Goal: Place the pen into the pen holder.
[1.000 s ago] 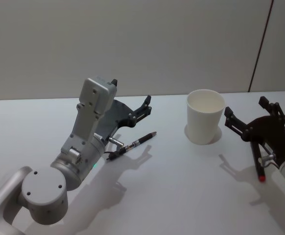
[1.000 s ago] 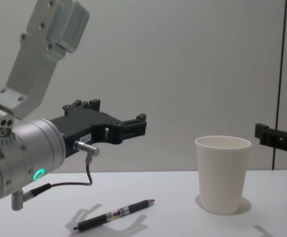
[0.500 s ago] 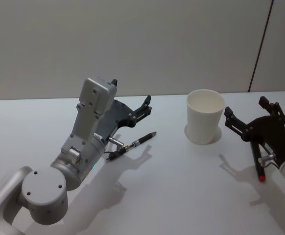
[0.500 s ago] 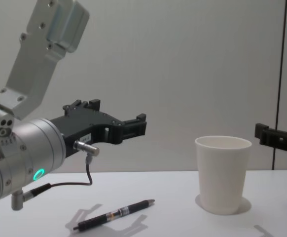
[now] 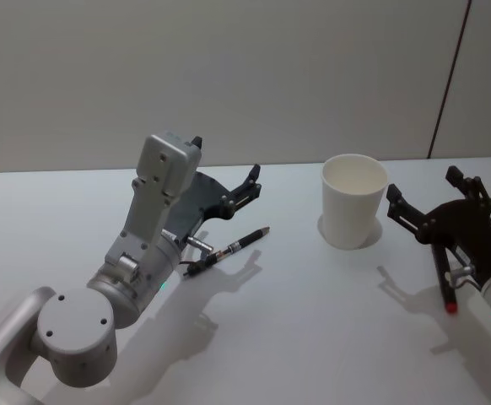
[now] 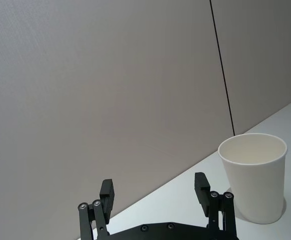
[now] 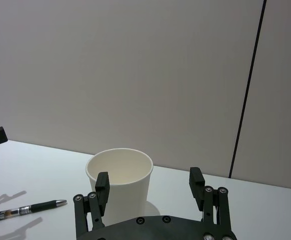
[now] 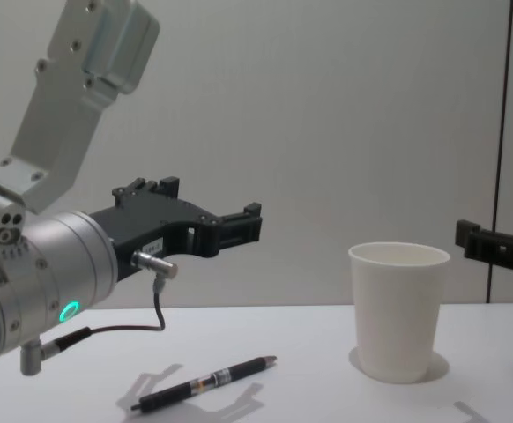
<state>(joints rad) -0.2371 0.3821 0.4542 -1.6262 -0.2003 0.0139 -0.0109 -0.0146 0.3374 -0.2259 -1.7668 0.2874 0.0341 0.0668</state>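
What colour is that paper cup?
The pen holder is plain white, clearest in the chest view.

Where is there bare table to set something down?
Bare: the table between pen and pen holder, running to the near edge. Crowded: around the pen below the open left gripper, and right of the holder, where the open right gripper hangs over a red-tipped pen.

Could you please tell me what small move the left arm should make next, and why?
Probably lower the left gripper onto the black pen. It is open and hovers above the pen, which lies flat on the table, ungrasped; the pen holder stands upright to its right. The right gripper hovers open on the holder's other side.
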